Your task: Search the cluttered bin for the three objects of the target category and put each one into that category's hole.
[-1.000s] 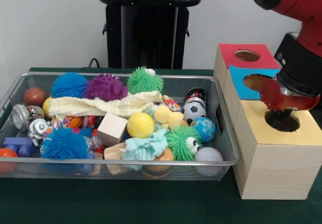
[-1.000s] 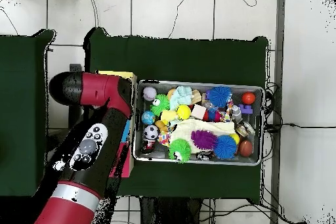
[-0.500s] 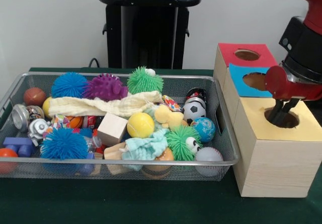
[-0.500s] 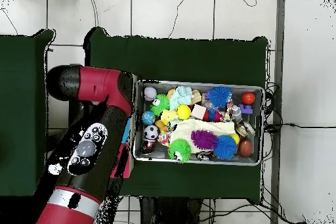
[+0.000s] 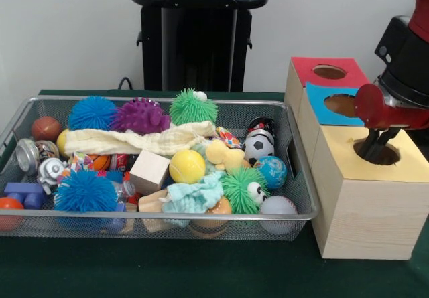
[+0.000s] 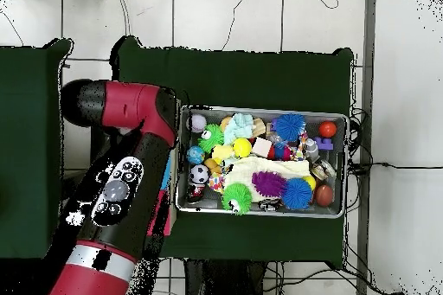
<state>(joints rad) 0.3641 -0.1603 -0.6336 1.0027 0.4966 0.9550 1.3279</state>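
My gripper (image 5: pixel 375 149) reaches into the round hole (image 5: pixel 387 156) in the yellow-topped wooden box (image 5: pixel 409 177), to the right of the bin. It looks open, with nothing between its fingers. The wire bin (image 5: pixel 201 215) is packed with toys: blue spiky balls (image 5: pixel 85 191), a purple one (image 5: pixel 139 116), a green one (image 5: pixel 193 106), a yellow ball (image 5: pixel 187 166), a soccer ball (image 5: pixel 258 146), a globe ball (image 5: pixel 273 171), a wooden cube (image 5: pixel 149 171) and a cream cloth (image 5: pixel 134 140). In the overhead view the arm (image 6: pixel 130 179) covers the gripper and the boxes.
Behind the yellow box stand a blue-topped box (image 5: pixel 322 114) and a red-topped box (image 5: pixel 305 70), each with its own hole. The bin's right wall (image 5: pixel 298 157) lies close to the boxes. Green cloth covers the table (image 5: pixel 167 271).
The gripper has risen a little in the yellow box's hole and shifted slightly right. The toys in the bin have not moved.
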